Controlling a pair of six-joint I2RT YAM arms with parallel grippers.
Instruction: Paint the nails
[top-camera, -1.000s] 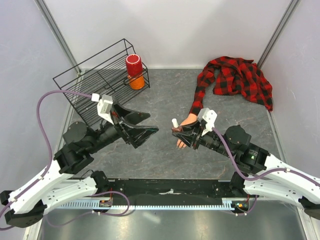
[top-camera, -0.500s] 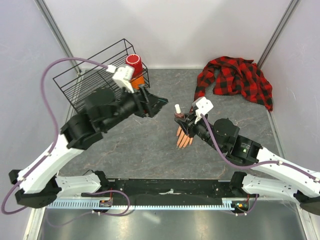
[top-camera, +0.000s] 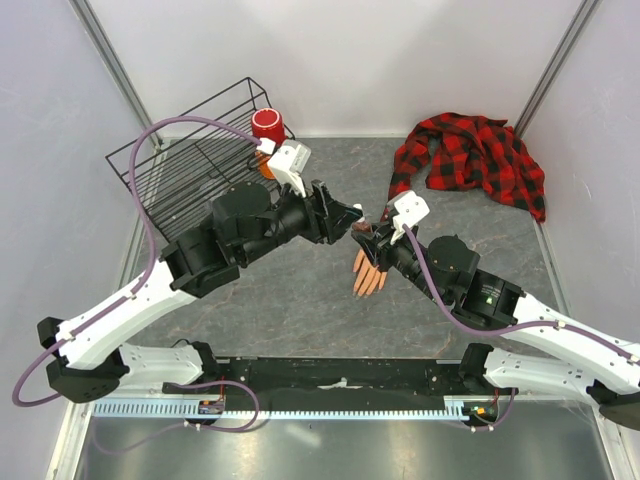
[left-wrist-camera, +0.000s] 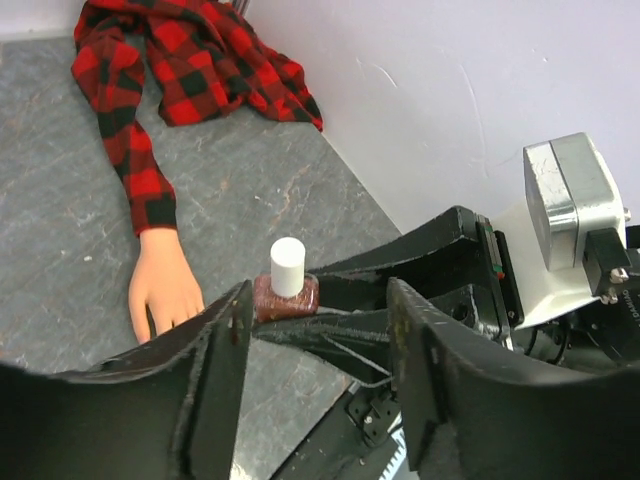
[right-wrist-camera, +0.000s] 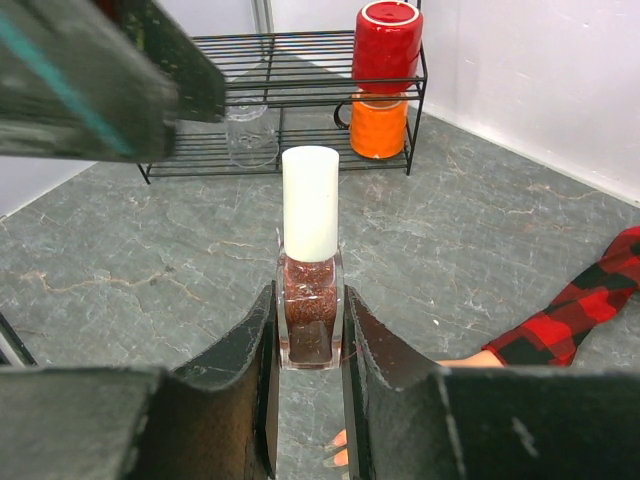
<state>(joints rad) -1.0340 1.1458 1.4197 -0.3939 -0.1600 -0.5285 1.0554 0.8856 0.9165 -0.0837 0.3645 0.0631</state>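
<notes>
I find no writing, number or brand that I can read. The small glass bottle of red-brown polish with a white cap (right-wrist-camera: 311, 300) shows a bare face, and the glossy red mug (right-wrist-camera: 386, 45) and the white plastic box (left-wrist-camera: 575, 230) are plain.

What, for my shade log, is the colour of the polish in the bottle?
The bottle holds glittery reddish-brown polish; the right wrist view shows it best.
</notes>
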